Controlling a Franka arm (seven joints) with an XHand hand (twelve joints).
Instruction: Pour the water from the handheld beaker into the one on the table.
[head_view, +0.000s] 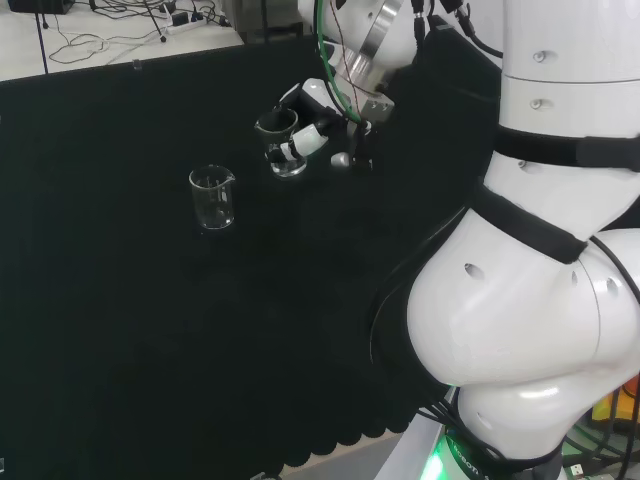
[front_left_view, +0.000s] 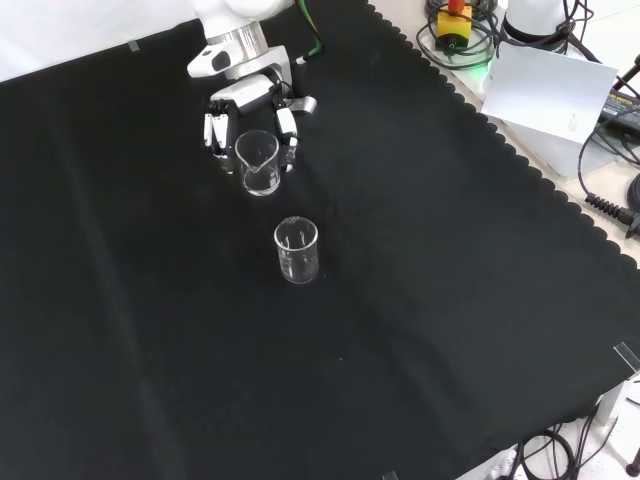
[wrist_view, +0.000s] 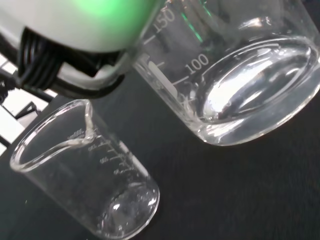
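hand (front_left_view: 247, 120) grasps the held beaker (front_left_view: 259, 163), fingers (front_left_view: 288, 128) curled round its sides, beaker upright well above the black cloth (front_left_view: 450, 300). wrist view shows clear water in its bottom (wrist_view: 250, 95). table beaker (front_left_view: 297, 250) stands upright on the cloth, apart from the held one, nearer the camera in front view, left of it in head view (head_view: 212, 197).

In the head view, the table beaker (head_view: 212, 197) stands left of the held beaker (head_view: 280, 143).
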